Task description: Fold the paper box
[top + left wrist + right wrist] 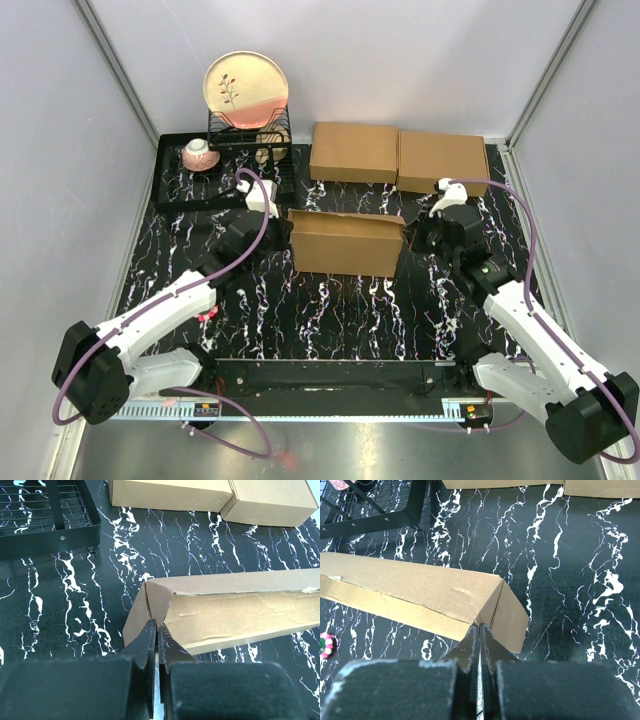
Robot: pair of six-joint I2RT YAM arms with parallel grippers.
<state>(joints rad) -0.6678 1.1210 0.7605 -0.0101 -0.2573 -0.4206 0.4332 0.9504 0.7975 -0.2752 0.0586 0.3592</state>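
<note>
Where paper box (346, 243) stands, dish rack (232, 137), flat boxes (354, 152) behind

On my left wrist feed the paper box (240, 607) runs off the right edge; on the right wrist feed, off the left. Whether cardboard sits pinched inside the left gripper (156, 628) or right gripper (479, 628) — I can't tell. A pink-green speck (325, 646) is cut off, unidentifiable.

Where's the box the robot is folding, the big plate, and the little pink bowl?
paper box (345, 255), top view, on its front wall.
plate (246, 88), top view, on its middle.
pink bowl (198, 154), top view, on its side.
</note>
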